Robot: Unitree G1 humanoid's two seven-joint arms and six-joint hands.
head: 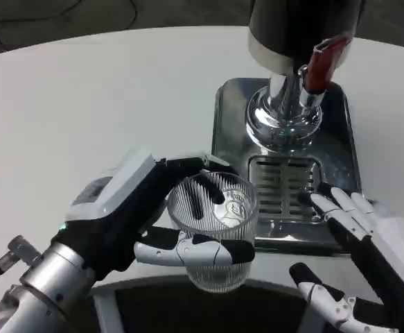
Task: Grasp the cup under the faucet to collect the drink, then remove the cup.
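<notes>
Left hand [161, 229] grips the ribbed cup [214, 229] near the drip tray [285, 201], we see right hand [357, 243] spread, holding nothing.

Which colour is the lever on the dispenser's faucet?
Red; the faucet lever shows best in the head view, above the metal drip tray.

one glass cup [214, 229], one drink dispenser [295, 62], one drip tray [285, 166], two hands [167, 229] [357, 257]

The left hand [161, 225] wraps its fingers around a clear ribbed cup [213, 229] near the table's [84, 104] front edge — just left of the dispenser's [295, 62] steel drip tray [285, 187] — while the right hand [357, 257] hangs spread beside the tray.
</notes>
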